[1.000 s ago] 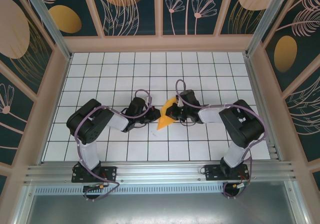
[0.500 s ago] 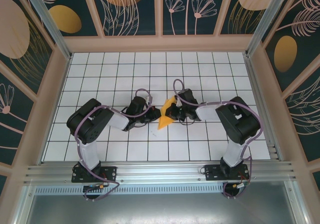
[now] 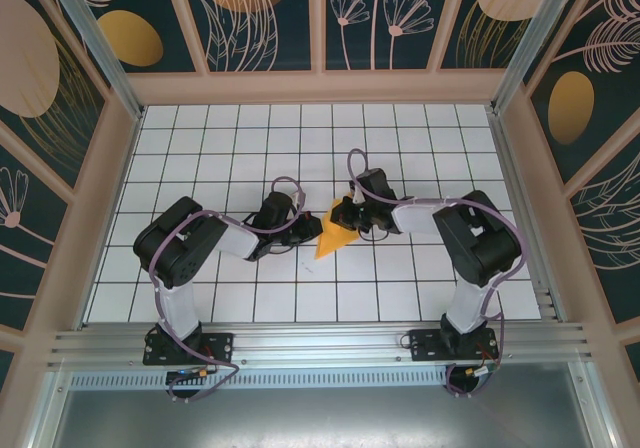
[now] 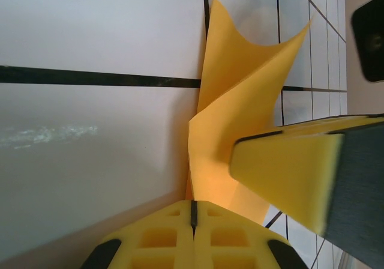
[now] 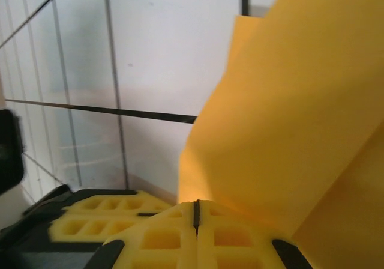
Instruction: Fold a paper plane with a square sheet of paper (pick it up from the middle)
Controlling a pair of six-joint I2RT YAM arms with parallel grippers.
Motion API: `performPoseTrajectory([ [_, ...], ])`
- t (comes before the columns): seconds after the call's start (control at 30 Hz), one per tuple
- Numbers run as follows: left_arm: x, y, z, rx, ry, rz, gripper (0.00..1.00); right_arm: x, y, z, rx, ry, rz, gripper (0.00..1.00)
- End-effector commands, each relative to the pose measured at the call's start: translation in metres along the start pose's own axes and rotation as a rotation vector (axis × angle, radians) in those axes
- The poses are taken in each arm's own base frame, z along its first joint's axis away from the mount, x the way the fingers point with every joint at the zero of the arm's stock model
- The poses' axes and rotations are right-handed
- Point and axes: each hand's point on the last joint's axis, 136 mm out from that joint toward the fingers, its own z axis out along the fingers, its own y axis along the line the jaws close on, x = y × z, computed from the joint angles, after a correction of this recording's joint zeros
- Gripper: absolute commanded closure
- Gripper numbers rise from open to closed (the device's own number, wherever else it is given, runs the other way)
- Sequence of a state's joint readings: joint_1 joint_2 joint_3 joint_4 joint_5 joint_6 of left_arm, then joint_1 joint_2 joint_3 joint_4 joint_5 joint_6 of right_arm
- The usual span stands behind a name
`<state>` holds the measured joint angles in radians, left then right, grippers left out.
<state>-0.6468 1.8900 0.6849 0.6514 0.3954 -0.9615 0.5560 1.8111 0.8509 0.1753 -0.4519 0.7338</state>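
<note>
The square sheet of paper (image 3: 330, 233), orange-yellow and partly folded, stands up off the white grid floor between my two grippers. My left gripper (image 3: 313, 230) is shut at the paper's left edge. In the left wrist view its jaws (image 4: 193, 206) meet, and the paper's crease (image 4: 234, 101) rises straight from their seam. My right gripper (image 3: 347, 215) is shut at the paper's upper right. Its jaws (image 5: 196, 206) are closed with the paper (image 5: 294, 113) bulging up from their tips. The right gripper's yellow fingers (image 4: 288, 173) press against the sheet's far side.
The white grid floor (image 3: 220, 148) stretches out on all sides of the paper. Beige walls with dark floral panels (image 3: 260, 18) enclose it. A metal rail (image 3: 320, 343) runs along the near edge by both arm bases.
My right gripper has shifted a little back and to the left along the paper, and the visible patch of paper has narrowed. The left gripper has barely moved.
</note>
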Motion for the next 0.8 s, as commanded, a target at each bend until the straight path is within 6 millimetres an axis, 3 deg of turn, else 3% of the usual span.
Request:
performPoseTrajectory([
  [0.0, 0.023, 0.046, 0.007, -0.149, 0.07, -0.031, 1.0, -0.004, -0.027, 0.004, 0.06, -0.009, 0.024, 0.96],
  [0.1, 0.024, 0.046, 0.007, -0.151, 0.074, -0.03, 1.0, -0.006, -0.027, 0.002, 0.066, -0.009, 0.022, 0.96],
  [0.27, 0.024, 0.046, 0.008, -0.154, 0.074, -0.028, 1.0, -0.026, 0.011, -0.021, -0.006, -0.055, -0.035, 0.95],
  [0.37, 0.023, 0.046, 0.007, -0.154, 0.073, -0.03, 1.0, -0.037, 0.019, -0.031, -0.017, -0.083, -0.053, 0.94],
  [0.6, 0.023, 0.045, 0.008, -0.153, 0.075, -0.029, 1.0, -0.037, -0.001, -0.017, -0.004, -0.058, -0.017, 0.95],
  [0.77, 0.023, 0.045, 0.008, -0.154, 0.078, -0.031, 1.0, -0.036, -0.029, -0.003, 0.064, -0.054, 0.033, 0.95],
])
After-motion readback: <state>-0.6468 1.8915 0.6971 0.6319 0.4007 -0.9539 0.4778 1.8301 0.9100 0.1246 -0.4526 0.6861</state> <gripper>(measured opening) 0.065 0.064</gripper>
